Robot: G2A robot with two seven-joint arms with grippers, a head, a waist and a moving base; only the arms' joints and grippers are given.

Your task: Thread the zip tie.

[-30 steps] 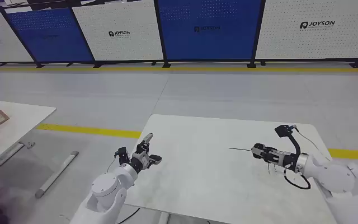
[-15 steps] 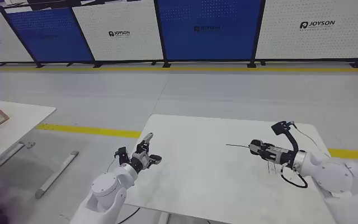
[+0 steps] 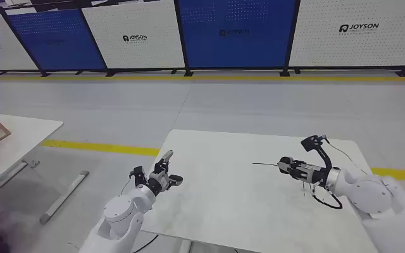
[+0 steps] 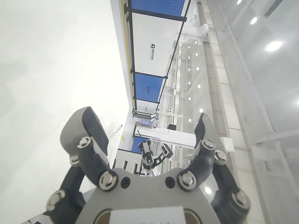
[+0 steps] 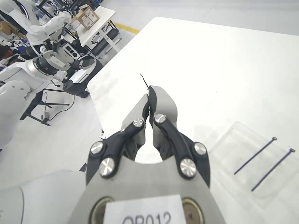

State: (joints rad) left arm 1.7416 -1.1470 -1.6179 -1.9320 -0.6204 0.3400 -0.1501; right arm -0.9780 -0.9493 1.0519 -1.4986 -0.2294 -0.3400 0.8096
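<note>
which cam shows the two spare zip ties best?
Right wrist view: both spare zip ties lie in full length, side by side on a clear sheet. Top view shows them only as tiny dark strokes; left wrist view, as faint far-off lines.

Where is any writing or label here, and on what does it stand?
white wall panel: a logo with one word.
blue wall panel: the same logo, smaller.
right gripper: a white label, cut off at the picture's edge.
left gripper: a white label, its print cut off.
</note>
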